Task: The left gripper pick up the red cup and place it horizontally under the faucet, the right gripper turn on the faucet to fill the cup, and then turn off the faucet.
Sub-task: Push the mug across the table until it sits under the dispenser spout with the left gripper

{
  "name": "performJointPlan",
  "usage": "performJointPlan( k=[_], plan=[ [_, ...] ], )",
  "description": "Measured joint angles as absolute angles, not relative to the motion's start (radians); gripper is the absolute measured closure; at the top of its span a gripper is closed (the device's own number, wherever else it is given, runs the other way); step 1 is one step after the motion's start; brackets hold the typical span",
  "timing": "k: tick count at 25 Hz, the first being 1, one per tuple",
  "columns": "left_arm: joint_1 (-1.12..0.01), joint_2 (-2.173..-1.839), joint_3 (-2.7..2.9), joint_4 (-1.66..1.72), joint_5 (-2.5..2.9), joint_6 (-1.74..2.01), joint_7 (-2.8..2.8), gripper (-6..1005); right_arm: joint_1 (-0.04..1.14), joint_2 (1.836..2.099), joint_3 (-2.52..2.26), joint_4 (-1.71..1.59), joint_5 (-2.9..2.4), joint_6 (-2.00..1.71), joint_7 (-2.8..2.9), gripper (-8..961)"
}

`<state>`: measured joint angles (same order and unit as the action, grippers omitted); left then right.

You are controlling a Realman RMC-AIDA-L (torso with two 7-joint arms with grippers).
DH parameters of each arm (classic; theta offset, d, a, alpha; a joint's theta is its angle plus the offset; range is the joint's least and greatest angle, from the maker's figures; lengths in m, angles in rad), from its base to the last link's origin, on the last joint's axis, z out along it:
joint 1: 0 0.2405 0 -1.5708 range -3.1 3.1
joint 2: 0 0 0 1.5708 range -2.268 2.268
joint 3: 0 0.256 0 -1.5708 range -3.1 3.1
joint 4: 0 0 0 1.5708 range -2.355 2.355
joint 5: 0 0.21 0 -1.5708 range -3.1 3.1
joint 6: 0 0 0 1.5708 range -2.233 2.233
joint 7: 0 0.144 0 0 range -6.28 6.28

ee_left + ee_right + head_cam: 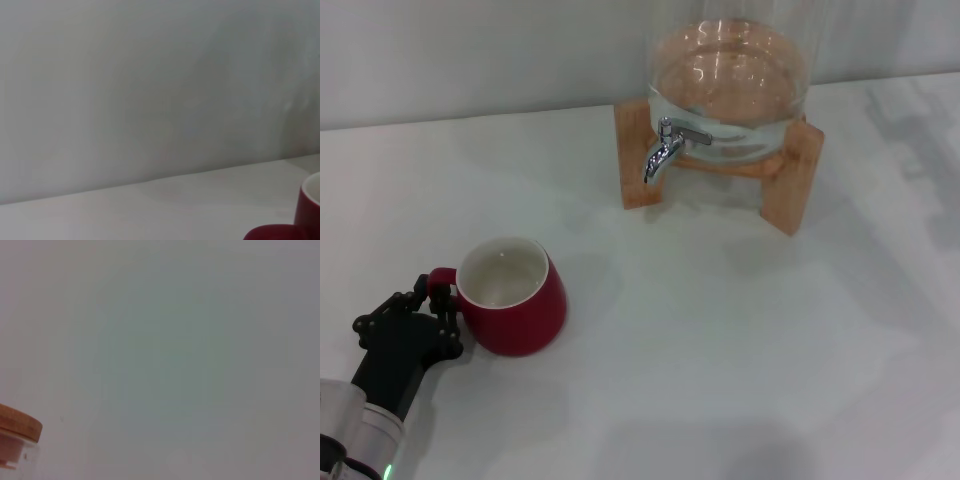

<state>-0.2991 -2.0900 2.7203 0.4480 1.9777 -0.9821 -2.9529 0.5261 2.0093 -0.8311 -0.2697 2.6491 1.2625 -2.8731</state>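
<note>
Jaws of left gripper (438, 300): closing around the handle of red cup (510, 297). Cup upright on white table (720, 350), at 7 o'clock from faucet (665, 150), well apart. Faucet on glass jar (730, 90) with wooden stand (790, 190). Right gripper: out of view.

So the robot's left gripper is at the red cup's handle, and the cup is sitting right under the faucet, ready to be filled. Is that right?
Not quite. The left gripper is at the handle of the red cup, but the cup is not under the faucet. The head view shows it standing upright on the table, well in front of the faucet and off to the robot's left, with nothing beneath the spout.
</note>
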Motion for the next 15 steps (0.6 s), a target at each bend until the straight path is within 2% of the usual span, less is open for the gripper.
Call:
performJointPlan(
  k=[2, 8, 15],
  plan=[
    [-0.298, -2.091, 2.718, 0.448, 1.976, -0.982, -2.953, 830, 0.526, 2.009, -0.831, -0.27, 2.649, 1.262, -2.873, 260],
    [-0.296, -2.091, 2.714, 0.456, 1.969, -0.982, -2.953, 889, 0.525, 2.008, -0.831, -0.27, 2.649, 1.262, -2.873, 260],
    [-0.307, -2.091, 2.697, 0.466, 1.966, -0.979, -2.952, 900, 0.527, 2.008, -0.831, -0.268, 2.649, 1.262, -2.873, 260]
  ],
)
